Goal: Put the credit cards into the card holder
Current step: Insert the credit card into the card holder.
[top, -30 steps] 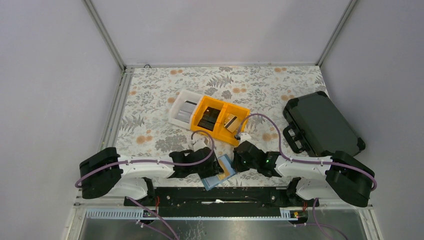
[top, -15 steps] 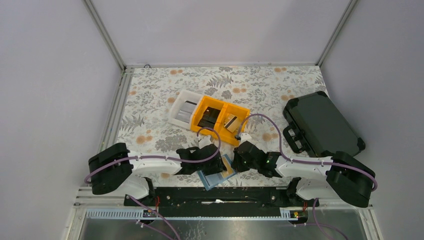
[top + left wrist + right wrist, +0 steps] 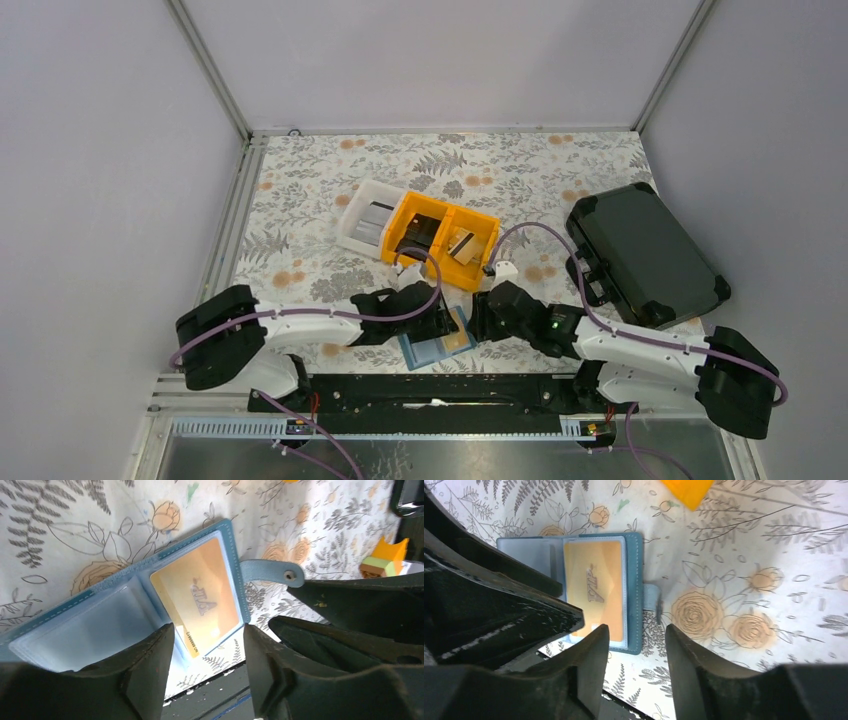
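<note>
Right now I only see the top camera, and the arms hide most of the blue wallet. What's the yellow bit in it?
Observer: An orange card marked VIP, slipped into the card holder on the side with the tab.
Operator: Is the other side full?
Observer: No, the clear sleeves there look empty.
Operator: Are the pincers squeezing anything?
Observer: No. The left pincer and the right pincer both stand open.

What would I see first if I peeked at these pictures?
Probably the shiny orange card tucked inside the open blue card holder, which lies on the flowery tablecloth near its front edge. Behind it sit bright orange bins, and a big black case lies off to the right.
</note>
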You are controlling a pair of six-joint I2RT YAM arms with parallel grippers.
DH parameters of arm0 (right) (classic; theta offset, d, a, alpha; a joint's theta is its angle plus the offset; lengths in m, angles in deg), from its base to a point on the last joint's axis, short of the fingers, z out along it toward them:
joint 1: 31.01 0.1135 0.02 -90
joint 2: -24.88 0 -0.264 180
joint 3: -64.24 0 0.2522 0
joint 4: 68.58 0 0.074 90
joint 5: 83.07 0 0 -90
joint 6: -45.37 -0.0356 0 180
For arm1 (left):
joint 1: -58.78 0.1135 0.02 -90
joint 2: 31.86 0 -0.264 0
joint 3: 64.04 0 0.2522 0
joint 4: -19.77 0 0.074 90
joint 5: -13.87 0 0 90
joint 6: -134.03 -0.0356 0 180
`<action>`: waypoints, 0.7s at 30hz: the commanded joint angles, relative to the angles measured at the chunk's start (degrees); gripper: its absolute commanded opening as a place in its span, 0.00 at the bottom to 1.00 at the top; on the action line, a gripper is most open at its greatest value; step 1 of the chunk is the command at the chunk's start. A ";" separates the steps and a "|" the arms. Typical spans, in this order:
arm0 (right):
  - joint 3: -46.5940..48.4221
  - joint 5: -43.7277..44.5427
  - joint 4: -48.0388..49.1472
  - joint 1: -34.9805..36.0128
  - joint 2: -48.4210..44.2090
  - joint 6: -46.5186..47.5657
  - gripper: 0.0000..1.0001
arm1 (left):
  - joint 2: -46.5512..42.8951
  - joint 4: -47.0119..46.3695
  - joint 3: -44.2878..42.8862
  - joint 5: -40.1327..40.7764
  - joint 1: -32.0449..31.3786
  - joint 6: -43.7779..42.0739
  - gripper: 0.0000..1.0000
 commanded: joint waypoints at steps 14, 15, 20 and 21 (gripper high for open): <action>27.46 9.87 -13.21 -7.82 6.19 27.25 0.84 | -24.14 5.26 5.40 -4.06 18.52 -13.84 0.86; 28.65 10.46 -12.38 -8.16 8.11 29.43 0.84 | -24.77 5.14 6.27 -4.87 19.35 -13.92 0.86; 31.25 10.36 -5.33 -10.66 17.19 37.32 0.84 | -27.45 3.53 10.88 -7.02 21.44 -13.92 0.87; 31.89 10.11 -4.47 -11.37 19.14 37.99 0.83 | -27.84 2.91 11.92 -7.06 21.95 -13.79 0.87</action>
